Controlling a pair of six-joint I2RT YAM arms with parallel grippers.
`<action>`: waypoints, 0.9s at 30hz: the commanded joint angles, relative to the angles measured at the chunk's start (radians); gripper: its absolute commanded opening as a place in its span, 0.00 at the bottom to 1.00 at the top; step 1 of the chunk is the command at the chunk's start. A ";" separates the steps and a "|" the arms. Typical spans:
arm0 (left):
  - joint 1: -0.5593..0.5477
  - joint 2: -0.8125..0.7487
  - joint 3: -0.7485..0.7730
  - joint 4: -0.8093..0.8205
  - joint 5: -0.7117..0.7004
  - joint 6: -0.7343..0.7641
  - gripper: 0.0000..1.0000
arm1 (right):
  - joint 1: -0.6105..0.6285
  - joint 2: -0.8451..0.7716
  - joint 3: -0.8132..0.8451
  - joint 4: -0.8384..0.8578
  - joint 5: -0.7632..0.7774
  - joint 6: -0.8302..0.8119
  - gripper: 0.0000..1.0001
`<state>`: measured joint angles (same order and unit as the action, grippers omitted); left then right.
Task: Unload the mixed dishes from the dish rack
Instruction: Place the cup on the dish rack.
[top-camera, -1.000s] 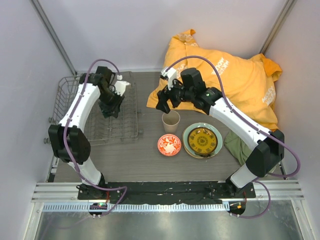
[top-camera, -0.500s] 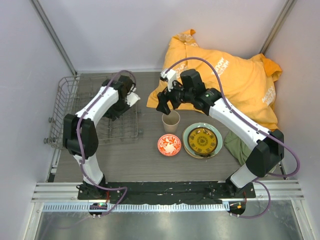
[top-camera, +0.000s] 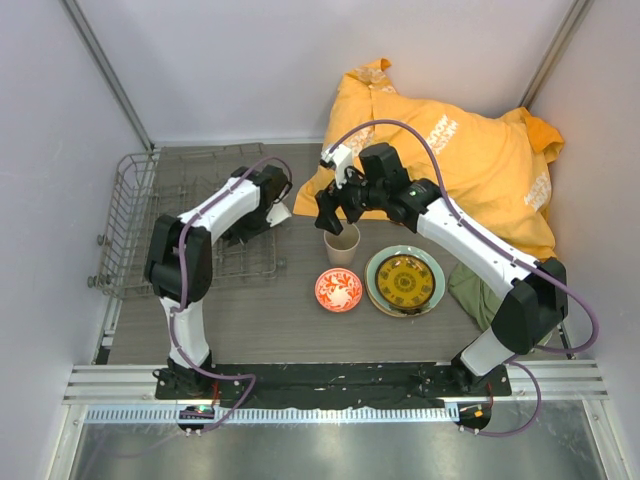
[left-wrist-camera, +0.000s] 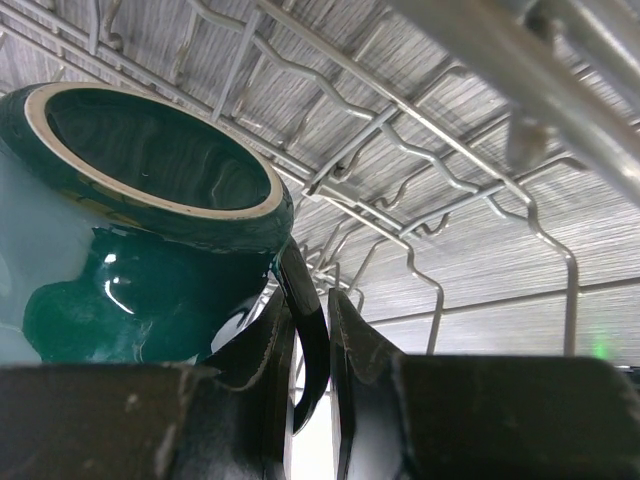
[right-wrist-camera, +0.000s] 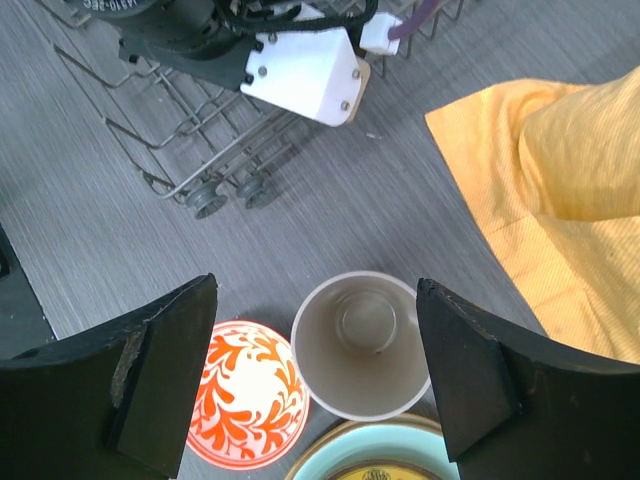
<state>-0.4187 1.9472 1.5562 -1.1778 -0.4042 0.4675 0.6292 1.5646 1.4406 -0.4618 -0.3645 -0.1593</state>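
Left gripper: jaws narrow, clamped on the handle of the mug. The mug is tilted, mouth toward the wrist camera, with the wires of the rack behind it. Whether the mug touches the wires cannot be told. In the top view the left arm covers the mug, and the gripper is at the rack's 3 o'clock edge.

Right gripper: jaws wide, holding nothing. It hangs above the cup. In the right wrist view the cup stands upright and empty between the two fingers, clear of both.

Layout on the table, top view, read from the cup:
- Rack: 9 o'clock, apart from the cup
- Bowl: 6 o'clock, just beside the cup, upright
- Green plate: 4 o'clock, flat, just beside the bowl
- Yellow plate: lies centred on the green plate
- Orange cloth: 1 o'clock, bunched against the far wall

Cup, bowl and both plates are outside the rack; the mug is at the rack
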 joint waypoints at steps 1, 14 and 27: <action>-0.005 -0.014 0.002 0.001 -0.081 0.019 0.12 | 0.006 -0.014 0.007 0.002 -0.002 -0.013 0.86; -0.008 0.013 -0.004 -0.008 -0.064 0.028 0.26 | 0.007 -0.034 0.003 -0.005 0.007 -0.017 0.86; -0.009 0.002 -0.031 0.021 -0.058 0.022 0.34 | 0.007 -0.029 -0.003 -0.005 0.002 -0.019 0.86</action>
<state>-0.4236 1.9675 1.5272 -1.1736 -0.4450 0.4831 0.6292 1.5646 1.4376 -0.4805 -0.3637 -0.1646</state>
